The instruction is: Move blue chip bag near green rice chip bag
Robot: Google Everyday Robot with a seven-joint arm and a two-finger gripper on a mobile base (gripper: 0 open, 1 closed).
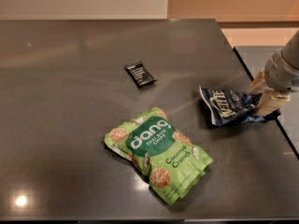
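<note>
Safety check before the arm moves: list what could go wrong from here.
1. The gripper sits at just the crinkled outer end of the blue bag, so the bag may slip loose.
2. That end lies close to the edge of the table; a slip could drop it off.
3. Dragging it across could shove the green bag.

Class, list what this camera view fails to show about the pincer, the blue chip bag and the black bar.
1. Right end of the blue chip bag: hidden behind the pincer at the right edge of the table, camera view.
2. The arm above the pincer: cut off by the right frame edge.
3. The black bar: label print too small to read.
</note>
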